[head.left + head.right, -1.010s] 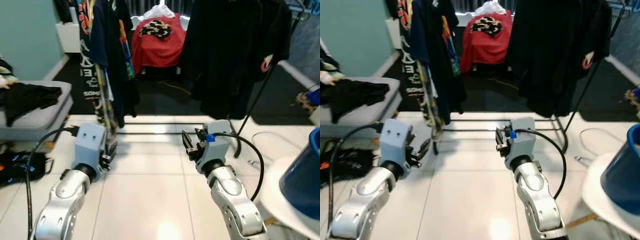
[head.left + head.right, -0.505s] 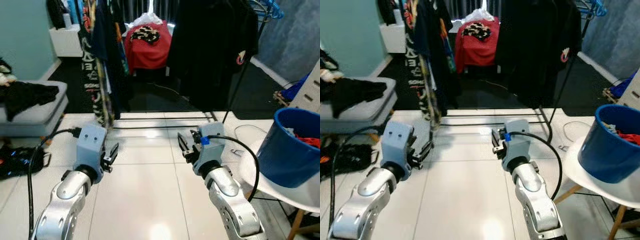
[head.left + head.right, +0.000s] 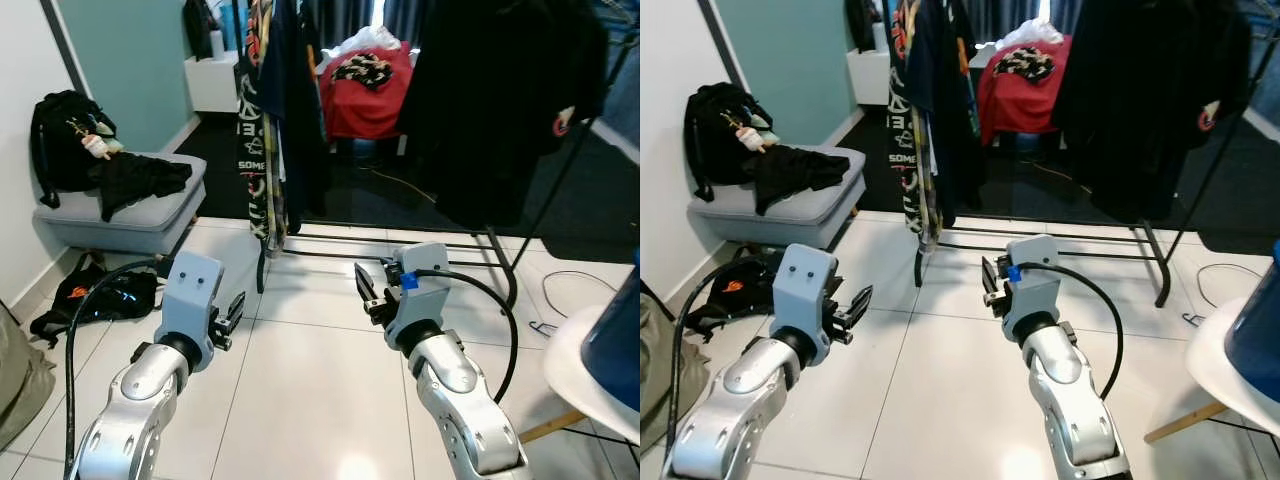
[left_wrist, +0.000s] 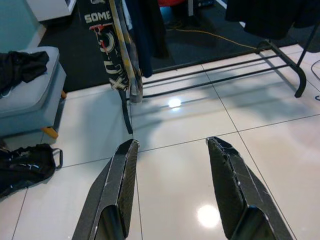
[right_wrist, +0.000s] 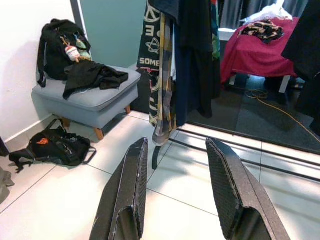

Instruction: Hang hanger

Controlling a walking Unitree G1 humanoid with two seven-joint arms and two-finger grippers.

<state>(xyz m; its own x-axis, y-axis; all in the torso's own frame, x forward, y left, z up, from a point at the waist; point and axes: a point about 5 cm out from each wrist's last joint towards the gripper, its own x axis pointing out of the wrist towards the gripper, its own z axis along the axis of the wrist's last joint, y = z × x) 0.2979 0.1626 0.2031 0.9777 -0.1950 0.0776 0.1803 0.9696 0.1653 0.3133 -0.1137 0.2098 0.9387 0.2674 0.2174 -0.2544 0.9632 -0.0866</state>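
**A:** Well, start with your head views. What do you have?

**B:** Your left gripper (image 3: 232,312) sits lower left of the frame and your right gripper (image 3: 371,296) just right of centre, both held out over the white tiled floor (image 3: 300,370). Both sets of jaws stand apart and hold nothing. Across the top runs the clothes rack (image 3: 400,245), dark garments (image 3: 500,100) hanging from it. I'd judge the arms are kept forward and level so you're ready to reach once a hanger turns up.

**A:** And the hanger?

**B:** You can't pick one out. Any on the rail are cut off by the top edge or buried under cloth.

**A:** Left wrist view?

**B:** Your fingers (image 4: 120,185) spread wide over bare tile, the rack's base bars beyond.

**A:** Right wrist?

**B:** Again parted and empty, pointing toward a grey stool (image 5: 90,97) with a black garment, a backpack (image 5: 55,50) at upper left, and a bag on the floor (image 5: 55,147). Whether either hides a hanger, you cannot tell.
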